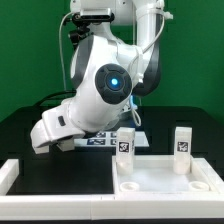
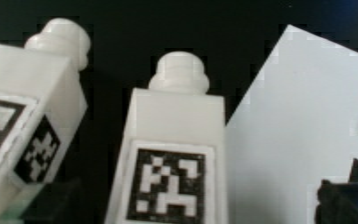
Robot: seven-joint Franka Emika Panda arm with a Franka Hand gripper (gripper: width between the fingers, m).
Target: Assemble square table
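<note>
Table legs (image 2: 172, 125) with black-and-white tags (image 2: 167, 185)

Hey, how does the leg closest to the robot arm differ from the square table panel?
The leg is a narrow block lying on the table; the panel is wide and lies flat, recessed side up. The leg is far smaller than the panel. The leg shows a black-and-white tag on the face toward the wrist camera; the panel shows none in the exterior view. Both are plain white.
</note>
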